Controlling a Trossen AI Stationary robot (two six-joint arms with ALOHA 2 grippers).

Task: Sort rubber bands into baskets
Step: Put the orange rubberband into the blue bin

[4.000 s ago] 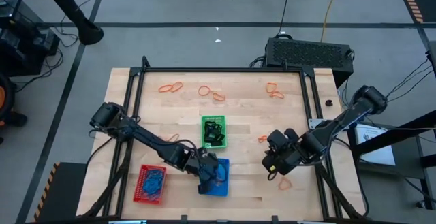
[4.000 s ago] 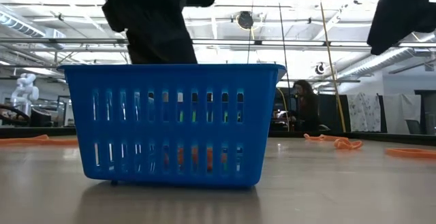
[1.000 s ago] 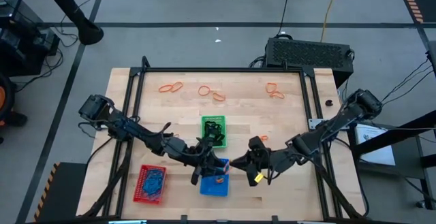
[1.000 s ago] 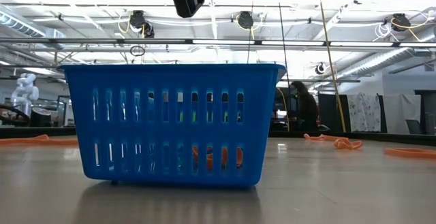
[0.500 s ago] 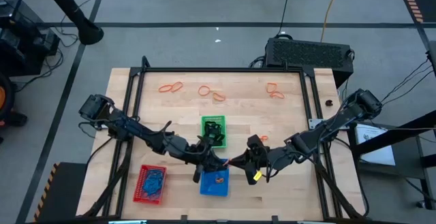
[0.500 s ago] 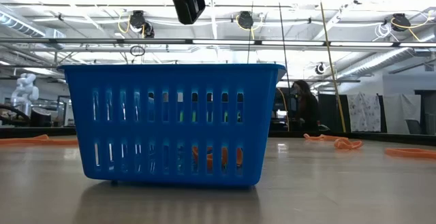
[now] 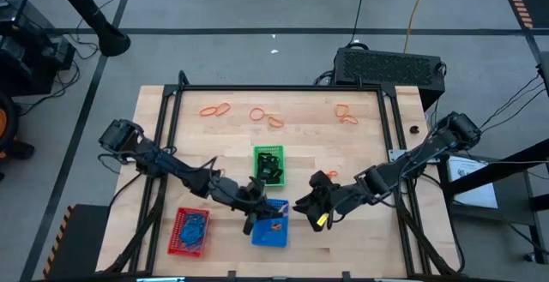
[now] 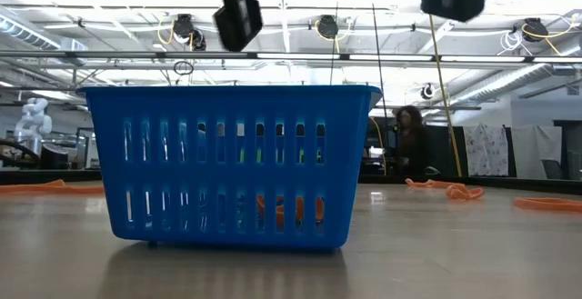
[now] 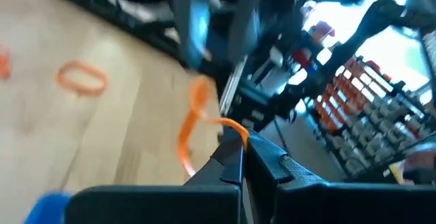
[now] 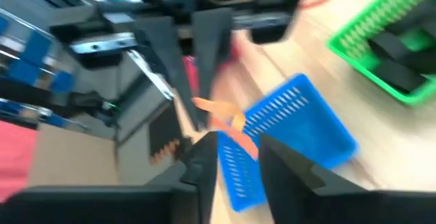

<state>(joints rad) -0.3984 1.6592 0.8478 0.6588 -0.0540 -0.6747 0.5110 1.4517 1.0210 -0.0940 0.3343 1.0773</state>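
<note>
Both arms meet above the blue basket (image 7: 270, 224) at the near middle of the desk (image 7: 360, 149).

Left claw (image 9: 242, 149): pinched closed on an orange rubber band (image 9: 194, 125), which trails off its tips in the left wrist view. In the high view it sits just over the blue basket's far edge.

Right claw (image 10: 235, 149): fingers stand narrowly apart, with the orange band crossing in front of them in the right wrist view. Cannot tell whether it touches the band. It hangs just right of the blue basket.

Baskets: green basket (image 7: 268, 165) in the desk's middle, just beyond the blue one, dark bands inside. Red basket (image 7: 190, 231) near left, blue bands inside. Orange shows through the blue basket's slots in the low view.

Loose orange bands (image 7: 266, 116) lie along the far edge of the desk, and one more (image 7: 330, 175) lies right of the green basket.
</note>
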